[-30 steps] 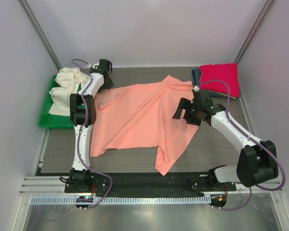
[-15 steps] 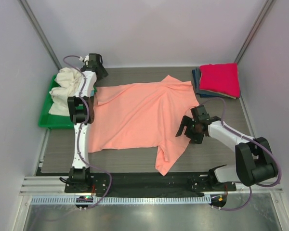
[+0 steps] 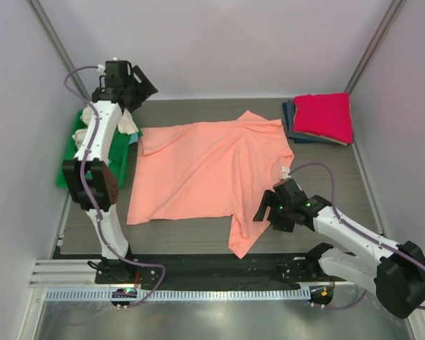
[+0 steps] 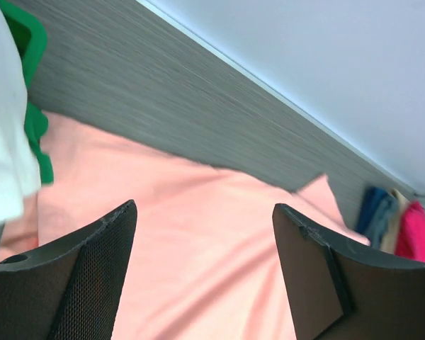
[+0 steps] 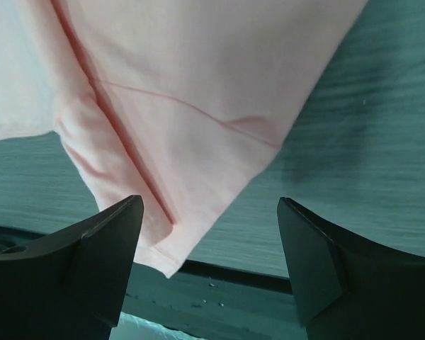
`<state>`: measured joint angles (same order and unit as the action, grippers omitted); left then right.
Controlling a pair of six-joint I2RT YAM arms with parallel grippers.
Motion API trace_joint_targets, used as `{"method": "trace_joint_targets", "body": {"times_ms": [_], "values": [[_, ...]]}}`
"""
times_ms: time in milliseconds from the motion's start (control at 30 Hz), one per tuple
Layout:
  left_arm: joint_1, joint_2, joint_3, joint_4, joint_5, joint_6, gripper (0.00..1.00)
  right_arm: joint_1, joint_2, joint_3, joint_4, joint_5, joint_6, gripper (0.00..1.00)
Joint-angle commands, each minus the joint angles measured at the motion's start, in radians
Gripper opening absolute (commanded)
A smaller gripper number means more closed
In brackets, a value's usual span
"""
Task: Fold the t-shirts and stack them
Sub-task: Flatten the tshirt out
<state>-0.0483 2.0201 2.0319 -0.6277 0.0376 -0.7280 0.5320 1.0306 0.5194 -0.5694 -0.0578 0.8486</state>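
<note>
The salmon-pink t-shirt lies spread on the table; it also shows in the left wrist view and the right wrist view, where one sleeve points at the near edge. My left gripper is open and empty, raised at the far left above the shirt's far left corner. My right gripper is open and empty, just right of the near sleeve. A cream-white t-shirt lies bunched on the green tray. A magenta-red t-shirt lies folded on dark blue ones at the far right.
The green tray stands at the table's left edge. The black base rail runs along the near edge. White walls close in the back and both sides.
My left arm has risen almost straight up above the shirt's far left corner. My right arm has drawn back toward the near edge, from the shirt's right side to beside the near sleeve.
</note>
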Motion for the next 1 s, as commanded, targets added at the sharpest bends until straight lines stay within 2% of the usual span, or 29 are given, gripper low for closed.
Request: {"method": "trace_joint_targets", "body": {"times_ms": [0,33,167,300,400,467,533,567,700,800,867,900,933,967], "values": [[0.001,-0.145,-0.134,0.002,0.068,-0.036,0.78,0.051,-0.062,-0.071,-0.023,0.048,0.125,0.82],[0.001,-0.181,-0.185,0.002,0.073,-0.036,0.78,0.051,-0.063,-0.082,-0.008,0.05,0.13,0.81],[-0.002,-0.398,-0.443,0.005,0.081,-0.024,0.78,0.065,0.012,-0.098,0.08,0.009,0.144,0.65],[-0.004,-0.562,-0.599,-0.029,0.065,0.019,0.78,0.198,0.074,-0.073,0.12,0.052,0.201,0.59],[-0.004,-0.679,-0.708,-0.082,0.039,0.056,0.78,0.24,0.121,-0.085,0.16,0.088,0.216,0.49],[-0.004,-0.747,-0.769,-0.093,0.031,0.062,0.78,0.24,0.131,-0.102,0.18,0.113,0.219,0.3],[-0.004,-0.84,-0.858,-0.101,0.028,0.068,0.79,0.24,0.125,-0.107,0.172,0.15,0.213,0.05],[-0.004,-0.866,-0.884,-0.104,0.025,0.07,0.79,0.238,0.111,-0.104,0.157,0.195,0.217,0.01],[-0.004,-0.957,-0.941,-0.187,-0.01,0.088,0.8,0.2,-0.041,-0.039,-0.062,0.398,0.256,0.01],[-0.004,-0.994,-0.95,-0.248,-0.03,0.093,0.8,0.119,-0.216,0.036,-0.301,0.531,0.27,0.01],[-0.004,-1.018,-0.966,-0.265,-0.061,0.09,0.8,0.074,-0.303,0.053,-0.345,0.541,0.247,0.02],[-0.004,-1.024,-0.973,-0.277,-0.048,0.084,0.81,0.051,-0.316,0.051,-0.343,0.5,0.231,0.15],[-0.004,-1.035,-0.983,-0.28,-0.044,0.076,0.81,0.033,-0.31,0.053,-0.345,0.487,0.219,0.47],[-0.004,-1.05,-1.005,-0.283,-0.042,0.07,0.8,0.033,-0.302,0.057,-0.351,0.484,0.228,0.6]]}}
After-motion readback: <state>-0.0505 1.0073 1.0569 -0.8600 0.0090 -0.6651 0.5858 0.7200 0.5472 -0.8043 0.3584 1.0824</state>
